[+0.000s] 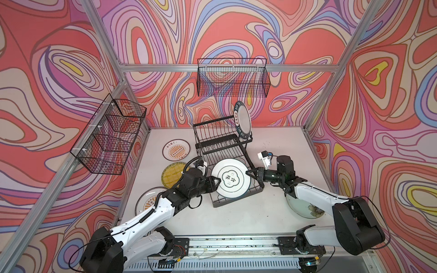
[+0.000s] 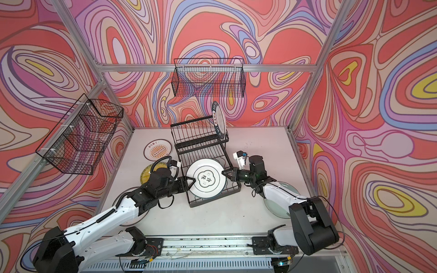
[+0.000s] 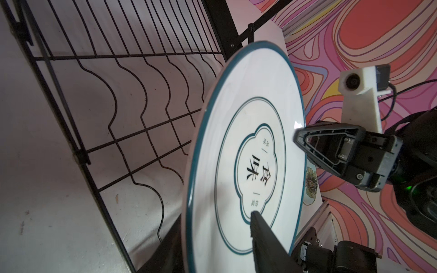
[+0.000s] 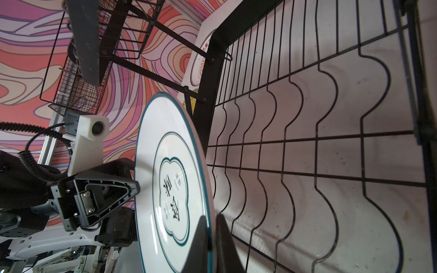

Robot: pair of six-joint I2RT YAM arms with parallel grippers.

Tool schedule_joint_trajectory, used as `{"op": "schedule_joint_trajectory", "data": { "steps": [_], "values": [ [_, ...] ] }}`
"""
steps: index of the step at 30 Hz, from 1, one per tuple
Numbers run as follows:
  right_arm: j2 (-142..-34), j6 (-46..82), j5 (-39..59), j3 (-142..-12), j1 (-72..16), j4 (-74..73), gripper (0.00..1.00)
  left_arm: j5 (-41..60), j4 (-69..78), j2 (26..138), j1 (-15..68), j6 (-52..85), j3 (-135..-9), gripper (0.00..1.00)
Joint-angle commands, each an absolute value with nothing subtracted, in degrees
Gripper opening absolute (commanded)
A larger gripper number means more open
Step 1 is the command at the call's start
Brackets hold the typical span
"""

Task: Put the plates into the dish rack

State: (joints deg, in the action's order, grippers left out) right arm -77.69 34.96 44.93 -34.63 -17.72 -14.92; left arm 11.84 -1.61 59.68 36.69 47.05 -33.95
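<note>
A white plate with a cloud outline [image 1: 230,180] [image 2: 205,178] stands on edge over the low tray of the black dish rack [image 1: 227,146] [image 2: 201,141]. My right gripper [image 1: 248,172] [image 4: 211,219] is shut on the plate's right rim. At the left rim my left gripper [image 1: 217,182] [image 3: 212,227] is open, one finger in front of the plate's face [image 3: 248,141] and the other behind it. A plate with a dark-lettered rim [image 1: 243,119] stands upright in the raised tier. Flat on the table lie two orange sunburst plates [image 1: 176,149] [image 1: 147,203], a yellow woven plate [image 1: 172,175] and a pale green floral plate [image 1: 305,208].
Fine-mesh black baskets hang on the left wall [image 1: 111,134] and on the back wall [image 1: 233,78]. Aluminium frame posts bound the table. My left arm crosses over the nearer sunburst plate, and my right arm over the floral plate.
</note>
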Motion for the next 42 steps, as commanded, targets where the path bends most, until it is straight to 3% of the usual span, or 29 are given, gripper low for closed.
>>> {"op": "schedule_joint_trajectory", "data": {
  "steps": [1, 17, 39, 42],
  "values": [
    [-77.7, 36.0, 46.9, -34.5, -17.9, -18.3, 0.0, 12.3, 0.1, 59.7, 36.3, 47.7, -34.5, 0.45],
    [-76.8, 35.9, 47.2, -34.0, -17.9, -18.2, 0.0, 12.6, 1.1, 60.3, 36.3, 48.2, -34.3, 0.35],
    [-75.3, 37.2, 47.9, -34.4, -17.9, -18.2, 0.0, 11.9, 2.6, 59.1, 36.3, 49.7, -33.1, 0.0],
    [-75.3, 37.4, 48.2, -34.2, -17.9, -18.6, 0.03, 11.9, 2.8, 58.9, 36.3, 49.8, -32.8, 0.0]
  ]
}}
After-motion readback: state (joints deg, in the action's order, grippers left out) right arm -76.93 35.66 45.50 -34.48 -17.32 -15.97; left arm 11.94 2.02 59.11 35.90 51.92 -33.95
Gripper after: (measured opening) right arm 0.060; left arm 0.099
